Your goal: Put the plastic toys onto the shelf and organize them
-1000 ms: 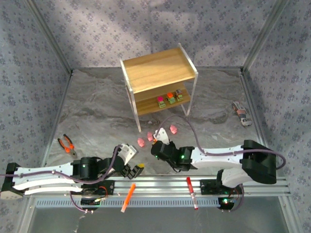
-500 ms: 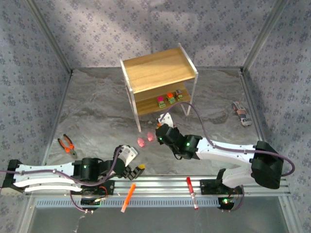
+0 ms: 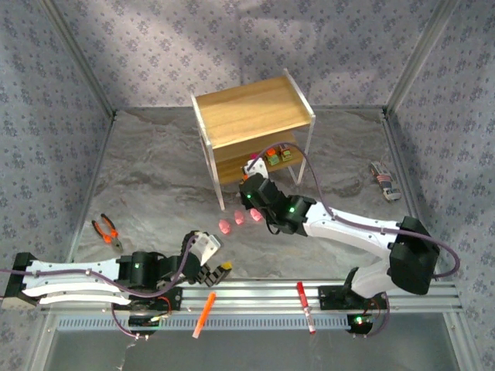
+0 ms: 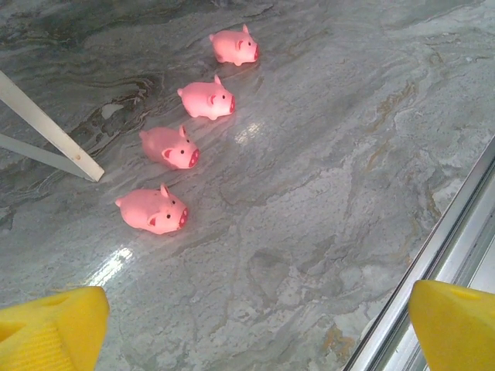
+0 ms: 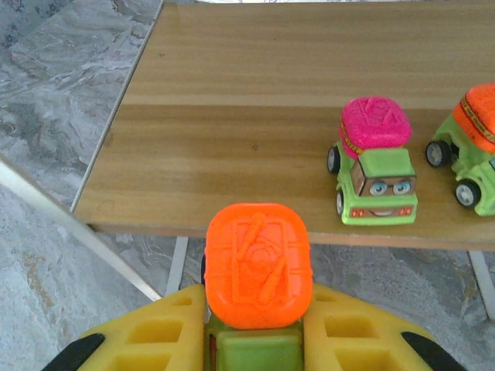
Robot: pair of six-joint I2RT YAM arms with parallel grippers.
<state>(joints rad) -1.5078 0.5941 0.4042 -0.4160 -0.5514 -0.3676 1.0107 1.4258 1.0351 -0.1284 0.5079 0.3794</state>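
My right gripper [image 5: 255, 340] is shut on a toy car with an orange top and green body [image 5: 257, 263]. It hangs just in front of the near edge of the shelf's lower board [image 5: 232, 139]. On that board stand a pink-topped green car [image 5: 377, 158] and an orange-topped car [image 5: 476, 147] at the right edge. From above, the right gripper [image 3: 252, 168] is at the lower tier's left front of the wooden shelf [image 3: 251, 116]. Several pink pigs [image 4: 168, 147] lie in a row on the table ahead of my open left gripper [image 4: 255, 340], well apart from it.
Orange-handled pliers [image 3: 107, 230] lie at the left. An orange marker [image 3: 203, 314] and a red pen [image 3: 305, 306] rest on the front rail. A grey and red object [image 3: 384, 182] lies at the right. A white shelf leg [image 4: 46, 127] stands left of the pigs.
My right arm has reached from beside the pigs up toward the shelf's lower tier, carrying the orange-topped car. The left arm has stayed still.
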